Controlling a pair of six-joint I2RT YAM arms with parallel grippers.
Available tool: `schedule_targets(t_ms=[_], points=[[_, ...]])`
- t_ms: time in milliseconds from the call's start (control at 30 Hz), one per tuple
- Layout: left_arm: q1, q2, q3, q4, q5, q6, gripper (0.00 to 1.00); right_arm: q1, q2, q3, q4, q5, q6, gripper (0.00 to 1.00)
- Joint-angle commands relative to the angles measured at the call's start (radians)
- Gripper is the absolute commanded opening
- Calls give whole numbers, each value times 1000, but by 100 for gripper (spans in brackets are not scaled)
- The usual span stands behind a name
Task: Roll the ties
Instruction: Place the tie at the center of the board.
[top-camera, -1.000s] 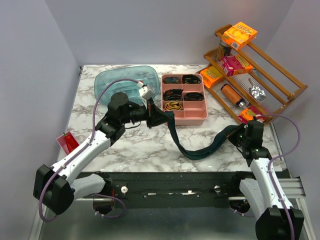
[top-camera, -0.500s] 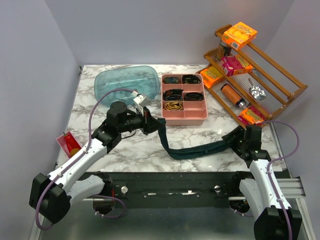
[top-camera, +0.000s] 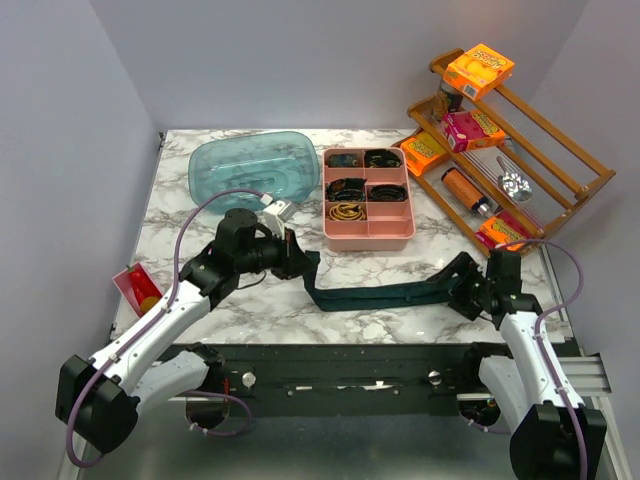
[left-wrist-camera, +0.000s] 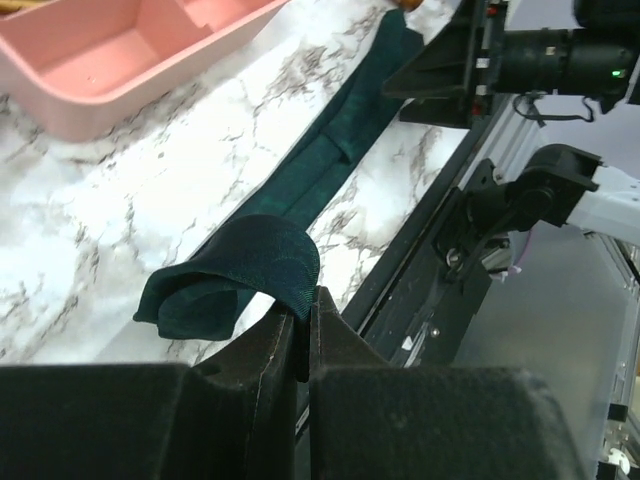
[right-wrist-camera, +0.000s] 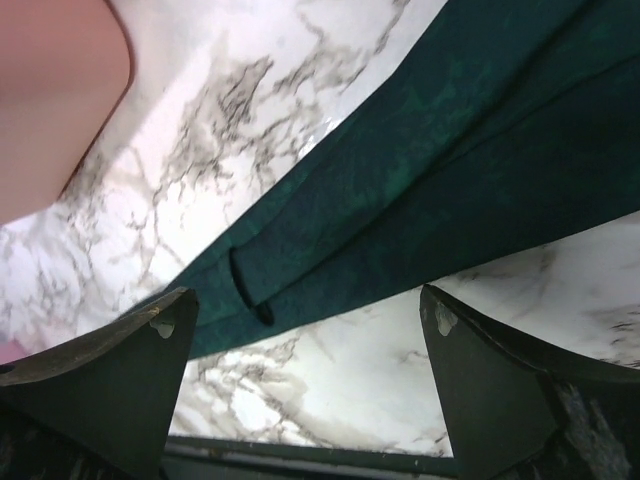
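Beneath the left fingers (left-wrist-camera: 300, 335) and the right fingers (top-camera: 458, 288), a white marble surface (top-camera: 250, 305). Far beyond the right fingers, a wooden rack (top-camera: 560, 185) stacked with orange and pink boxes (top-camera: 478, 70). Beyond the left fingers, a teal plastic tub (top-camera: 250, 165), and just to its right a pink divided tray (top-camera: 390, 232) with coiled ties (top-camera: 347, 211) in several compartments. Stretched flat between the two sets of fingers, a long dark teal tie (top-camera: 375, 296). Left fingers clenched on its folded-over end, raised well off the marble. Right fingers spread wide, grasping nothing, low over the strip's other end, cloth lying between the tips.
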Motion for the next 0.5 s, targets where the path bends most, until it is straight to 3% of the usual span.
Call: schedule_targets(t_ms=[0,300,467], points=[[1,-9,37,-156,-83,16,0,-4,0,9,-79,-149,-31,100],[1,-6,94,-397,-222,73,0,14,34,122,-113,-193,-120,100],[-1,5,128,-522,-261,43,0,219,166,256,-64,-92,-138,100]])
